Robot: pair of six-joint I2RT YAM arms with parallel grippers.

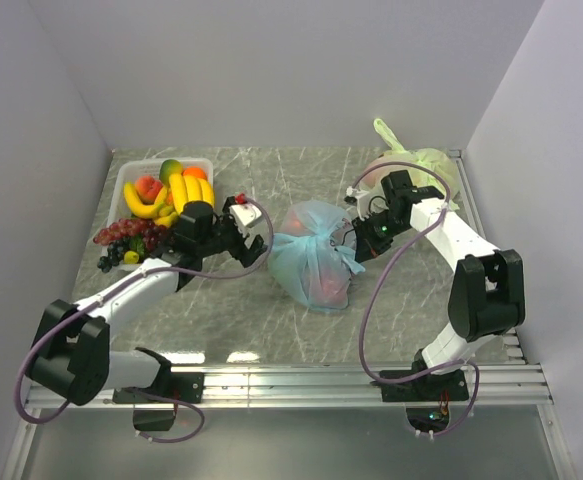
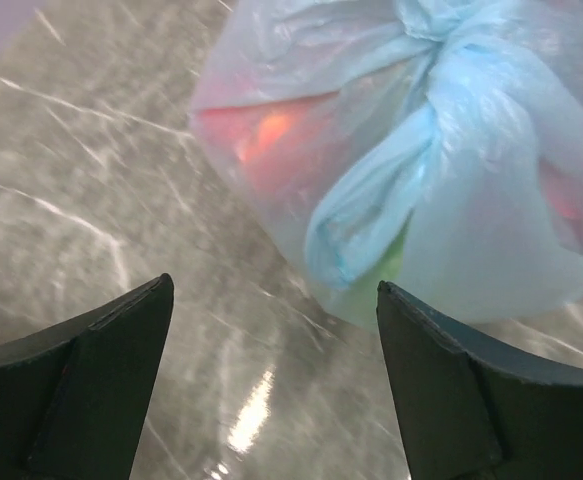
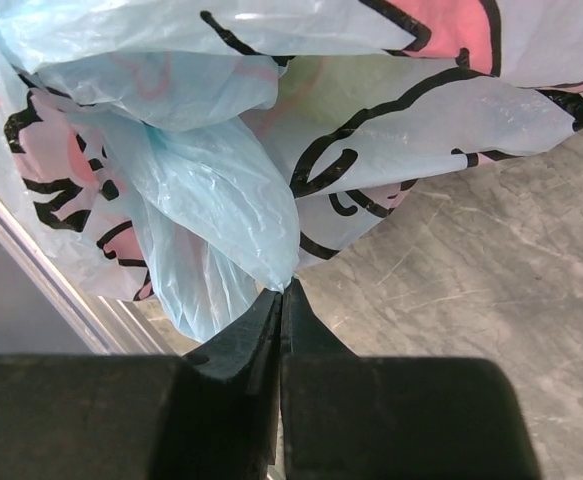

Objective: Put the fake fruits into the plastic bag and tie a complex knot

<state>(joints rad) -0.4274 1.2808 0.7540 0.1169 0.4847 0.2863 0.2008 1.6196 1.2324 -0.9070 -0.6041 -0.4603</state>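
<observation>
The bag (image 1: pixel 311 262) is seen lying on the table (image 1: pixel 271 330) between the two grippers, with its mouth gathered into a knot (image 2: pixel 441 40). Red and orange shapes are made out through the thin film, and a green one lower down.

The left gripper (image 2: pixel 271 290) is held just left of the bag. Its fingers are spread wide with nothing between them, and only bare table is seen in the gap.

The right gripper (image 3: pixel 283 290) is pressed fully together. The tip of a loose light-blue fold of the bag is pinched between its fingertips. Black and pink print is shown on the film in the right wrist view.

More fruits (image 1: pixel 166 190) are piled in a white tray (image 1: pixel 136 165) at the far left of the table; bananas, an orange and a peach can be told among them. Dark grapes (image 1: pixel 126 240) are laid in the front of the tray, beside the left arm.

A tied green bag (image 1: pixel 421 165) is set at the far right, behind the right arm.
</observation>
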